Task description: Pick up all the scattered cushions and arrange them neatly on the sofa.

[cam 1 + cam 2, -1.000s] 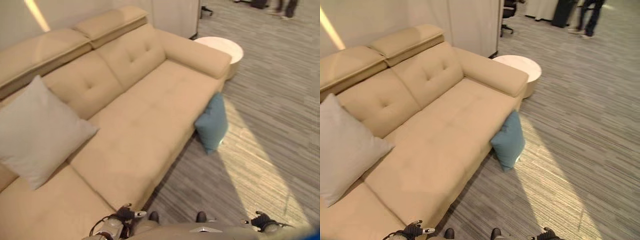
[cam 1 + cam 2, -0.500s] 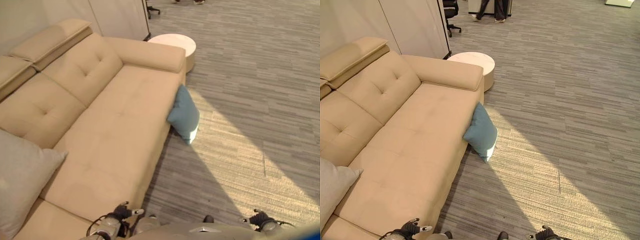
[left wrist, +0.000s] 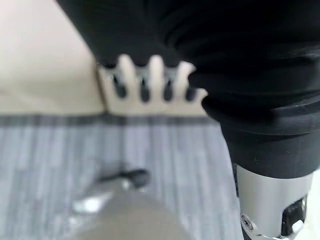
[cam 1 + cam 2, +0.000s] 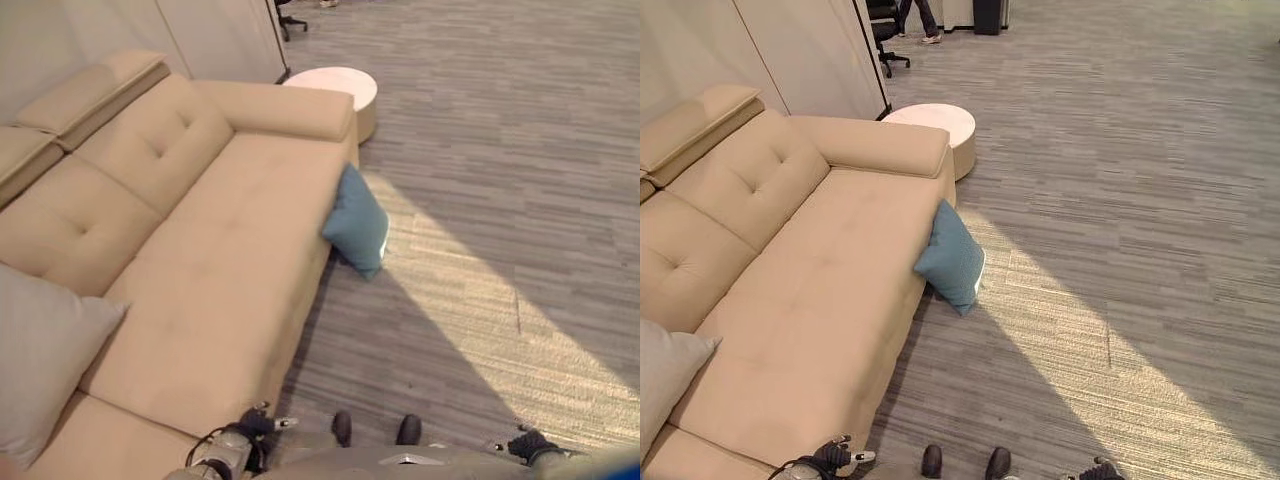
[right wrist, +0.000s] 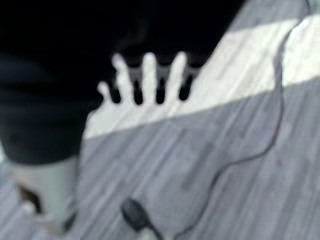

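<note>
Two cushions are seen: a teal cushion (image 4: pixel 357 222) is propped on the carpet (image 4: pixel 500 180) at centre frame, leaning against the front edge of the sofa (image 4: pixel 200 250) near its armrest end, and a grey cushion (image 4: pixel 45 360) is set on the sofa seat at the lower left of the frame, resting against the backrest. Well apart they are kept, with a long stretch of beige seat between them. A round white side table (image 4: pixel 335 88) is placed just beyond the armrest, at upper centre. A band of sunlight is thrown across the carpet from the teal cushion toward the lower right.

At the bottom edge, left of centre, the left robot hand (image 3: pixel 145 80) is hung low; in its wrist view the fingers are held straight and relaxed, nothing grasped, with the sofa's edge past them. At the lower right corner the right robot hand (image 5: pixel 145 80) is likewise released, fingers spread straight above the carpet, nothing carried.
</note>
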You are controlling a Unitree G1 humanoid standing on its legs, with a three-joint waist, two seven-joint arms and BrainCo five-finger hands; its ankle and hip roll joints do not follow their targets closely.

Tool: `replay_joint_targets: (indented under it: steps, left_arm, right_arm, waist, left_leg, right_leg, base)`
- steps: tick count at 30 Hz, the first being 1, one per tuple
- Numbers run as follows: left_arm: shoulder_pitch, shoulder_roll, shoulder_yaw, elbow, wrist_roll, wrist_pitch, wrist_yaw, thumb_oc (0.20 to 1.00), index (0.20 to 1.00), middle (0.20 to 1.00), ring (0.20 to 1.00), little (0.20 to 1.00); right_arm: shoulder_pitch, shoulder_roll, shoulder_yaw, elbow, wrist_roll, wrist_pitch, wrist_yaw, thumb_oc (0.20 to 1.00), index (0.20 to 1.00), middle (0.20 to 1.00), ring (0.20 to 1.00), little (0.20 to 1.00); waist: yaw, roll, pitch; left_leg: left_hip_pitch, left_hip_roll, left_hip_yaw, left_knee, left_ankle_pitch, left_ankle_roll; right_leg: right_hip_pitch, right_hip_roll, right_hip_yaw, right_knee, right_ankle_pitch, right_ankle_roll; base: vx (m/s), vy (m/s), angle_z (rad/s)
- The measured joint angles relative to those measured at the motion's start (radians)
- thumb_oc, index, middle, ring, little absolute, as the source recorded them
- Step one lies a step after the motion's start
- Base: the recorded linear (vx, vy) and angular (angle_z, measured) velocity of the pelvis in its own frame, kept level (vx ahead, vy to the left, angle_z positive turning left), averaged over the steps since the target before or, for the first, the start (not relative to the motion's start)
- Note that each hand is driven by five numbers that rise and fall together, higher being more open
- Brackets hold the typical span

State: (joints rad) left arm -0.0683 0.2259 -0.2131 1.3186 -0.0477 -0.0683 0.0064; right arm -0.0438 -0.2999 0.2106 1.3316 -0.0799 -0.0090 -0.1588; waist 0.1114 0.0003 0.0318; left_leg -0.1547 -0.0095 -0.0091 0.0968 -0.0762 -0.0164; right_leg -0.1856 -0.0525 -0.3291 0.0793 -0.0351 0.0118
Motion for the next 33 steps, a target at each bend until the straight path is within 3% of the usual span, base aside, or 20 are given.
replay_joint_targets:
  steps: [1, 2, 3, 4, 5, 7, 9, 11, 12, 13, 15, 18, 21, 22, 24, 25, 27, 28, 31, 33]
  left_arm:
    - [0.009, -0.002, 0.001, 0.001, 0.001, 0.001, 0.000, 1.000, 1.000, 1.000, 1.000, 1.000]
    - [0.026, -0.003, 0.000, -0.002, 0.000, 0.001, 0.000, 1.000, 1.000, 1.000, 1.000, 1.000]
    - [0.029, 0.011, 0.009, -0.002, 0.000, -0.001, 0.001, 1.000, 1.000, 1.000, 1.000, 1.000]
    - [0.032, 0.026, 0.008, -0.002, 0.000, -0.001, -0.001, 1.000, 1.000, 1.000, 1.000, 1.000]
    - [0.035, 0.032, 0.008, 0.000, 0.000, 0.002, -0.001, 1.000, 1.000, 1.000, 1.000, 1.000]
    - [0.034, 0.028, 0.004, -0.001, 0.000, 0.002, -0.002, 1.000, 1.000, 1.000, 1.000, 1.000]
    - [0.034, 0.021, 0.003, -0.003, 0.000, 0.004, -0.001, 1.000, 1.000, 1.000, 1.000, 1.000]
    - [0.020, 0.027, 0.004, -0.010, -0.002, 0.009, 0.000, 1.000, 1.000, 1.000, 1.000, 1.000]
    - [0.009, 0.029, 0.003, -0.013, -0.003, 0.008, 0.001, 1.000, 1.000, 1.000, 1.000, 1.000]
    - [-0.003, 0.029, 0.002, -0.015, -0.003, 0.009, 0.002, 1.000, 1.000, 1.000, 1.000, 1.000]
    - [-0.018, 0.031, 0.001, -0.020, -0.005, 0.006, 0.002, 1.000, 1.000, 1.000, 1.000, 1.000]
    - [-0.029, 0.014, 0.007, 0.005, -0.004, 0.008, 0.003, 1.000, 1.000, 1.000, 1.000, 1.000]
    - [-0.017, 0.010, 0.003, 0.004, -0.002, 0.006, 0.000, 1.000, 1.000, 1.000, 1.000, 1.000]
    - [-0.017, -0.002, -0.004, 0.001, 0.000, 0.004, 0.000, 1.000, 1.000, 1.000, 1.000, 1.000]
    - [-0.021, -0.020, -0.005, -0.003, 0.001, -0.006, -0.001, 1.000, 1.000, 1.000, 1.000, 1.000]
    - [-0.022, -0.024, -0.003, 0.000, 0.002, -0.007, -0.001, 1.000, 1.000, 1.000, 1.000, 1.000]
    - [-0.016, -0.025, 0.000, 0.000, 0.002, -0.006, -0.001, 1.000, 1.000, 1.000, 1.000, 1.000]
    - [-0.019, -0.025, 0.000, 0.000, 0.002, -0.006, 0.000, 1.000, 1.000, 1.000, 1.000, 1.000]
    - [-0.026, -0.020, -0.001, 0.000, 0.001, -0.005, -0.001, 1.000, 1.000, 1.000, 1.000, 1.000]
    - [-0.042, -0.008, 0.002, -0.017, 0.000, -0.006, -0.001, 1.000, 1.000, 1.000, 1.000, 1.000]
  right_arm:
    - [-0.009, 0.001, 0.000, 0.000, 0.000, 0.000, -0.001, 1.000, 1.000, 1.000, 1.000, 1.000]
    - [-0.034, 0.004, -0.005, 0.015, 0.000, 0.004, -0.002, 1.000, 1.000, 1.000, 1.000, 1.000]
    - [-0.039, 0.016, -0.005, 0.025, -0.001, 0.004, -0.001, 1.000, 1.000, 1.000, 1.000, 1.000]
    - [-0.032, 0.021, -0.004, 0.029, -0.001, 0.003, 0.000, 1.000, 1.000, 1.000, 1.000, 1.000]
    - [-0.020, 0.014, -0.004, 0.023, -0.002, 0.002, -0.001, 1.000, 1.000, 1.000, 1.000, 1.000]
    - [-0.026, -0.001, -0.004, 0.019, -0.003, 0.002, -0.001, 1.000, 1.000, 1.000, 1.000, 1.000]
    - [-0.024, -0.017, 0.000, 0.013, -0.003, 0.003, 0.000, 1.000, 1.000, 1.000, 1.000, 1.000]
    - [-0.033, -0.012, 0.004, -0.012, -0.003, 0.003, 0.003, 1.000, 1.000, 1.000, 1.000, 1.000]
    - [-0.052, -0.014, 0.010, -0.022, -0.003, 0.002, 0.005, 1.000, 1.000, 1.000, 1.000, 1.000]
    - [-0.048, -0.012, 0.016, -0.034, -0.002, 0.001, 0.002, 1.000, 1.000, 1.000, 1.000, 1.000]
    - [-0.041, -0.001, 0.029, -0.049, -0.002, 0.003, 0.003, 1.000, 1.000, 1.000, 1.000, 1.000]
    - [-0.040, 0.015, 0.029, -0.057, -0.002, 0.003, 0.005, 1.000, 1.000, 1.000, 1.000, 1.000]
    - [-0.016, 0.016, 0.029, -0.056, -0.002, 0.006, 0.006, 1.000, 1.000, 1.000, 1.000, 1.000]
    - [0.005, 0.006, 0.026, -0.051, -0.002, 0.007, 0.005, 1.000, 1.000, 1.000, 1.000, 1.000]
    - [0.009, -0.002, 0.024, -0.044, -0.002, 0.009, 0.005, 1.000, 1.000, 1.000, 1.000, 1.000]
    - [-0.001, -0.002, 0.024, -0.039, -0.002, 0.009, 0.008, 1.000, 1.000, 1.000, 1.000, 1.000]
    - [-0.004, -0.012, 0.027, -0.048, -0.002, 0.001, 0.007, 1.000, 1.000, 1.000, 1.000, 1.000]
    - [-0.008, -0.015, 0.027, -0.053, -0.002, 0.001, 0.007, 1.000, 1.000, 1.000, 1.000, 1.000]
    - [-0.039, -0.021, 0.040, -0.070, 0.002, -0.001, 0.001, 1.000, 1.000, 1.000, 1.000, 1.000]
    - [-0.043, -0.021, 0.043, -0.068, 0.016, 0.001, -0.001, 1.000, 1.000, 1.000, 1.000, 1.000]
  waist:
    - [0.009, 0.002, -0.001]
    - [0.021, 0.009, 0.006]
    - [0.016, -0.022, 0.004]
    - [0.015, -0.044, 0.003]
    - [0.018, -0.068, -0.013]
    - [0.035, -0.058, -0.013]
    - [0.034, -0.031, -0.014]
    - [0.008, -0.020, 0.005]
    - [0.013, -0.012, 0.034]
    - [-0.003, -0.017, 0.035]
    - [-0.016, -0.034, 0.042]
    - [-0.055, -0.049, 0.043]
    - [-0.102, -0.073, 0.040]
    - [-0.104, -0.050, 0.033]
    - [-0.106, -0.018, 0.023]
    - [-0.105, -0.010, 0.022]
    - [-0.101, -0.015, 0.021]
    - [-0.098, -0.014, 0.020]
    - [-0.081, -0.057, 0.019]
    - [-0.059, -0.086, 0.027]
  left_leg:
    - [0.000, 0.009, 0.000, -0.008, 0.004, 0.012]
    - [0.000, 0.030, 0.013, 0.000, 0.021, 0.035]
    - [0.004, 0.012, 0.027, 0.021, 0.014, 0.040]
    - [0.009, -0.011, 0.033, 0.032, 0.004, 0.041]
    - [-0.001, -0.028, 0.021, 0.064, -0.002, 0.034]
    - [0.004, -0.037, 0.010, 0.063, 0.002, 0.037]
    - [0.034, -0.050, 0.010, 0.001, 0.026, 0.075]
    - [0.070, -0.047, 0.007, -0.032, 0.027, 0.090]
    - [0.104, -0.048, 0.004, -0.046, 0.010, 0.111]
    - [0.109, -0.048, -0.003, -0.046, 0.005, 0.113]
    - [0.126, -0.053, -0.015, -0.058, -0.003, 0.109]
    - [0.160, -0.023, -0.038, -0.069, -0.037, 0.086]
    - [0.215, -0.018, -0.076, -0.066, -0.072, 0.054]
    - [0.245, 0.012, -0.098, -0.077, -0.088, 0.037]
    - [0.253, 0.041, -0.106, -0.066, -0.074, 0.016]
    - [0.246, 0.053, -0.093, -0.031, -0.047, -0.028]
    - [0.240, 0.058, -0.081, 0.049, -0.019, -0.071]
    - [0.230, 0.063, -0.083, 0.091, -0.015, -0.082]
    - [0.103, 0.058, -0.067, 0.369, 0.018, -0.129]
    - [0.049, 0.060, -0.021, 0.382, -0.009, -0.122]
  right_leg:
    - [-0.005, 0.011, -0.008, 0.000, -0.008, 0.010]
    - [-0.039, 0.009, -0.002, 0.152, -0.052, 0.000]
    - [-0.051, -0.041, 0.000, 0.308, -0.131, 0.010]
    - [-0.047, -0.069, 0.017, 0.324, -0.193, 0.016]
    - [-0.020, -0.062, 0.047, 0.292, -0.218, -0.012]
    - [-0.003, -0.053, 0.057, 0.257, -0.209, 0.005]
    - [0.002, -0.058, 0.053, 0.282, -0.206, 0.068]
    - [-0.042, -0.090, 0.038, 0.425, -0.183, 0.086]
    - [-0.129, -0.131, 0.031, 0.608, -0.164, 0.120]
    - [-0.149, -0.146, 0.026, 0.614, -0.176, 0.118]
    - [-0.180, -0.157, 0.024, 0.486, -0.166, 0.117]
    - [-0.197, -0.106, 0.046, 0.179, -0.023, 0.116]
    - [-0.155, -0.096, 0.034, -0.006, 0.095, 0.130]
    - [-0.132, -0.083, 0.032, 0.003, 0.165, 0.086]
    - [-0.104, -0.059, 0.000, -0.006, 0.139, 0.051]
    - [-0.075, -0.049, -0.013, -0.017, 0.124, 0.026]
    - [-0.013, -0.034, -0.024, -0.042, 0.109, -0.030]
    - [0.001, -0.029, -0.024, -0.047, 0.097, -0.033]
    - [0.058, -0.016, -0.023, -0.087, 0.054, -0.103]
    - [0.101, -0.010, -0.033, -0.135, 0.062, -0.105]
  base:
    - [0.40, 0.103, -0.66]
    - [0.20, 0.056, -0.38]
    - [0.29, 0.099, -0.18]
    - [0.17, 0.083, 0.08]
    - [0.26, 0.136, 0.03]
    - [0.23, 0.144, -0.20]
    - [0.21, 0.098, -0.07]
    - [0.23, -0.002, 0.02]
    - [0.19, -0.052, -0.02]
    - [0.39, -0.133, 0.06]
    - [0.33, -0.148, 0.24]
    - [0.31, -0.170, 0.15]
    - [0.24, -0.194, 0.51]
    - [0.26, -0.229, 0.56]
    - [0.24, -0.236, 0.42]
    - [0.17, -0.223, 0.25]
    - [0.09, -0.249, 0.17]
    - [0.06, -0.206, 0.12]
    - [0.17, -0.134, 0.06]
    - [0.23, -0.060, 0.20]
